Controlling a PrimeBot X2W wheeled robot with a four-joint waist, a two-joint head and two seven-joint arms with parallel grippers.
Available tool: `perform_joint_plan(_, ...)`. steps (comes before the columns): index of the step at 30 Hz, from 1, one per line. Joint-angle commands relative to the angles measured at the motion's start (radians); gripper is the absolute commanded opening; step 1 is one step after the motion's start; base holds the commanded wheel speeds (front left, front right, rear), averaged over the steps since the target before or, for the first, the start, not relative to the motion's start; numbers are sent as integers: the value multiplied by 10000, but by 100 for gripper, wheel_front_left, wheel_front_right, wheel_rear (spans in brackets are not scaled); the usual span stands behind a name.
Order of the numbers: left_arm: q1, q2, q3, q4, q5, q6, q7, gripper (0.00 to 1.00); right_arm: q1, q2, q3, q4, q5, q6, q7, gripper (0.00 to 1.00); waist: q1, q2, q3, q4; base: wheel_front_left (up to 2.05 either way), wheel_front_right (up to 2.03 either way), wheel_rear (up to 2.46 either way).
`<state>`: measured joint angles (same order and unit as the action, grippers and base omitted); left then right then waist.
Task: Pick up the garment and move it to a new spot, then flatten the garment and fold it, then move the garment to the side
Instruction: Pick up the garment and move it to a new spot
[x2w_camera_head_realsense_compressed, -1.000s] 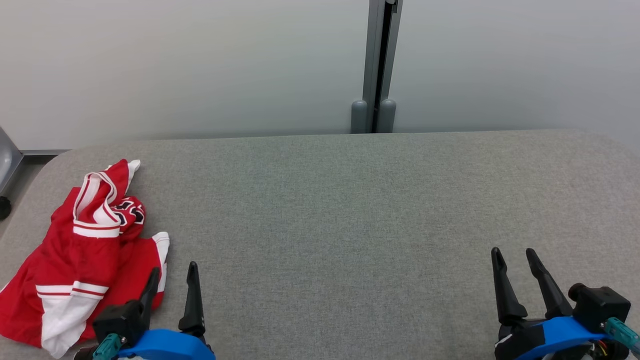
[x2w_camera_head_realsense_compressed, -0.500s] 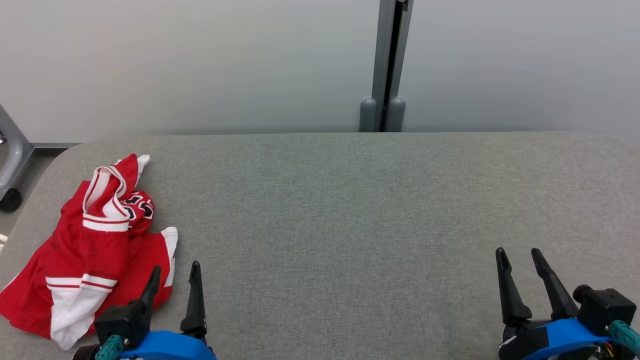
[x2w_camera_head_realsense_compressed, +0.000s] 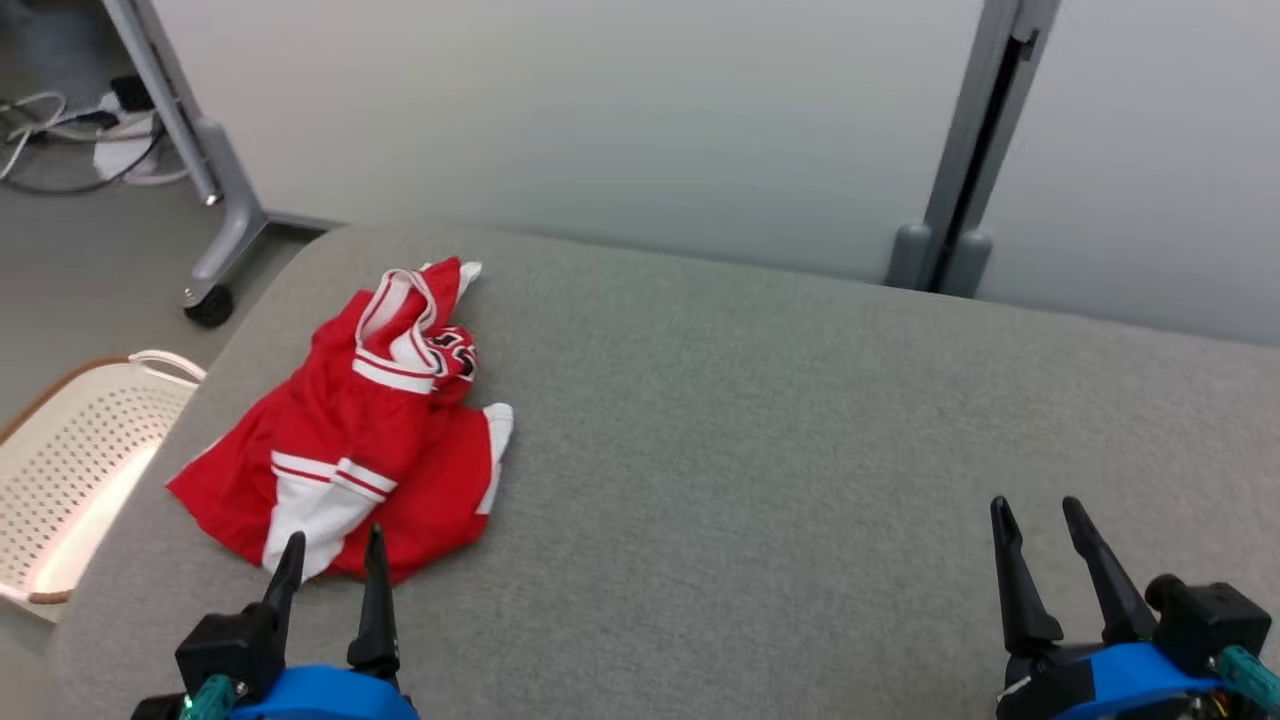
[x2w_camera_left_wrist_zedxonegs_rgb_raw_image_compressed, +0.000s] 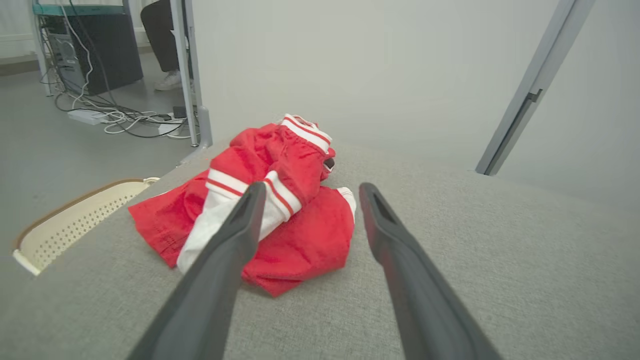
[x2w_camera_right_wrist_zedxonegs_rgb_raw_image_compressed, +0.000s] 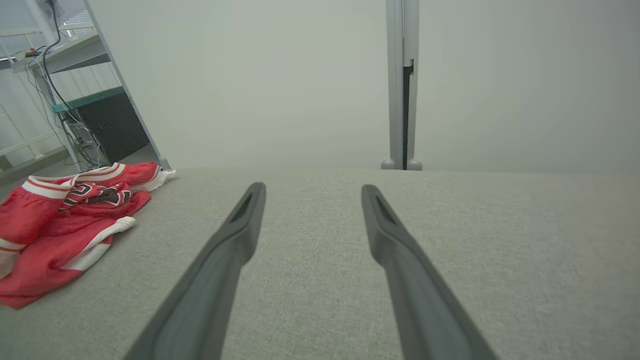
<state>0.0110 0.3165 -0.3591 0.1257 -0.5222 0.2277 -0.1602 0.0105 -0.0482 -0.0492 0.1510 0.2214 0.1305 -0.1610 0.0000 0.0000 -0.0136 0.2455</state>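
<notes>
Left claw (x2w_camera_head_realsense_compressed: 335, 537) wide, empty, just short of crumpled red sports shorts (x2w_camera_head_realsense_compressed: 350, 450) on desk (x2w_camera_head_realsense_compressed: 750, 450); right claw (x2w_camera_head_realsense_compressed: 1033, 505) wide, well apart. Pickup, flatten, fold, side-move all pending.

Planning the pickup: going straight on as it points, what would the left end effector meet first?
Probably the red garment, lying just ahead of the left end effector on the grey table; depth is unclear.

One red-and-white garment (x2w_camera_head_realsense_compressed: 350, 450), one cream perforated basket (x2w_camera_head_realsense_compressed: 70, 470), one grey tabletop (x2w_camera_head_realsense_compressed: 750, 450), two claws: left claw (x2w_camera_head_realsense_compressed: 335, 537), right claw (x2w_camera_head_realsense_compressed: 1034, 505).
</notes>
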Motion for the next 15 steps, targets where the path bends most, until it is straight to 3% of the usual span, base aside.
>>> perform_joint_plan(1, 30, 103, 69, -93, 25, 85, 28, 100, 120, -41, 43, 47, 43, 3, -46, 100, 0, 0, 185, 601, 0, 0, 0)
perform_joint_plan(9, 168, 222, 60, -156, -44, 80, 85, 100, 108, -44, 129, 153, 118, 5, -110, 100, 0, 0, 123, 1932, 0, 0, 0)
perform_joint_plan(15, 240, 323, 96, -227, -87, 127, 120, 100, 91, -44, 204, 225, 199, 5, -137, 100, 0, 0, 95, 2416, 0, 0, 0)
